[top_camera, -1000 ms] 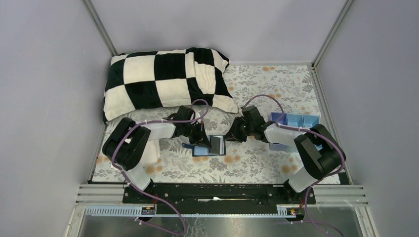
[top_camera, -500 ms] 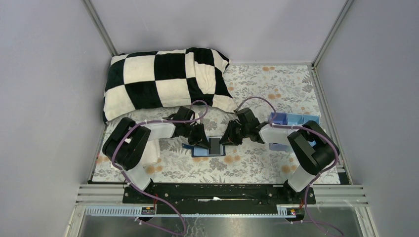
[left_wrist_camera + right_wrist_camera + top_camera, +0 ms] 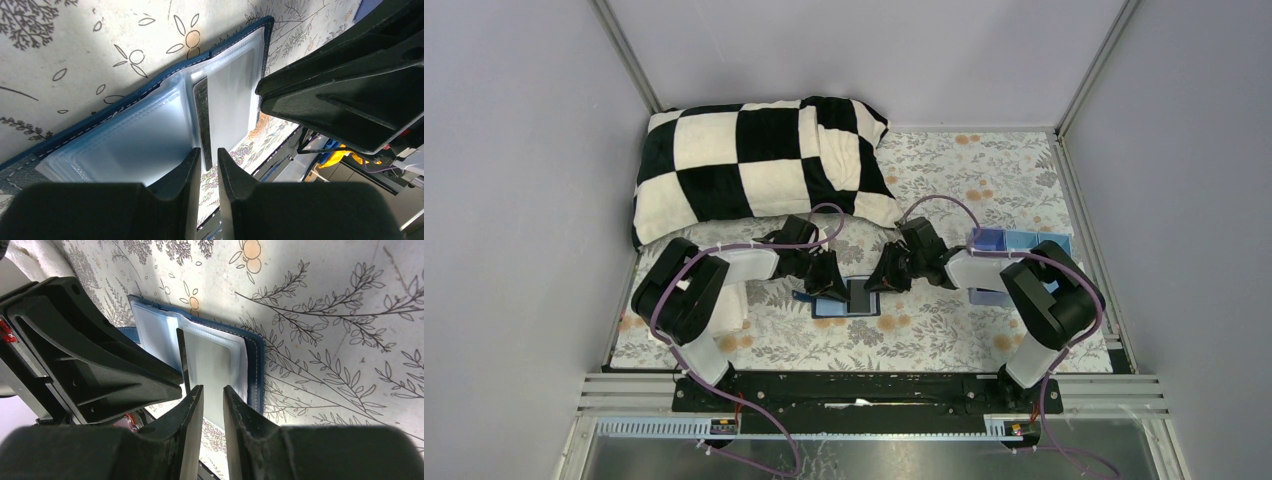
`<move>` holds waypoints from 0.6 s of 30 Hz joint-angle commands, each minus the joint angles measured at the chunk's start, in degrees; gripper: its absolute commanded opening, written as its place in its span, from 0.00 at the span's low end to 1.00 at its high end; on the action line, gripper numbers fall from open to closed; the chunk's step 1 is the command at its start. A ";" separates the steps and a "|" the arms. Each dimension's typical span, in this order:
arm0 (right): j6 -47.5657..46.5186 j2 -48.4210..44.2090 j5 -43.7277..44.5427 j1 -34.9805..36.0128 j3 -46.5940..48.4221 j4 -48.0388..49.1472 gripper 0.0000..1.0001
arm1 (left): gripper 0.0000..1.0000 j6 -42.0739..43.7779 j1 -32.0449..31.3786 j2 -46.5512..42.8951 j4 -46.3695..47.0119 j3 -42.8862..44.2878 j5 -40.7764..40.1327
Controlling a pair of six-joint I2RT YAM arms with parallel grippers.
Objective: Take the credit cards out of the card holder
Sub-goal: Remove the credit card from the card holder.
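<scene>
- Near-centre on the floral surface (image 3: 984, 170), one card holder (image 3: 140, 145) is lying open and flat, clear sleeves up, well apart from every edge.
- One dark card (image 3: 201, 115) is showing edge-on along its middle fold.
- Two hands are crowding it, tips facing. Left hand (image 3: 209, 152) is keeping a narrow slit, card edge lining up with the gap. Right hand (image 3: 212, 388) is parted likewise over a sleeve. Neither is gripping anything.
- One checkered pillow (image 3: 754, 165) is filling the far left; one blue tray (image 3: 1022, 243) is sitting beside the right arm.
</scene>
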 commanded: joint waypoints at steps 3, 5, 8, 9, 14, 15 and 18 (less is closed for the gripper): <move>0.49 2.07 -1.78 0.94 1.85 2.38 0.29 | 0.23 -0.63 0.07 0.14 1.99 -0.41 -0.96; 0.56 2.81 -1.46 0.98 1.53 2.46 0.28 | 0.23 -0.82 0.05 0.21 2.32 -0.54 -0.98; 0.72 3.56 -0.55 0.95 0.75 2.61 0.28 | 0.23 -0.83 0.05 0.34 2.36 -0.63 -1.14; 0.86 3.61 -0.30 0.99 0.52 2.65 0.28 | 0.24 -0.83 0.10 0.40 2.36 -0.61 -1.18; 0.85 2.57 0.24 1.03 0.08 2.23 0.28 | 0.24 -0.73 0.06 0.72 2.36 -0.96 -1.31; 0.80 2.24 0.50 0.96 0.03 1.99 0.28 | 0.24 -0.74 0.05 0.78 2.36 -0.98 -1.37; 0.47 1.42 1.04 0.95 -0.17 1.22 0.28 | 0.24 -0.74 0.07 0.82 2.36 -1.07 -1.55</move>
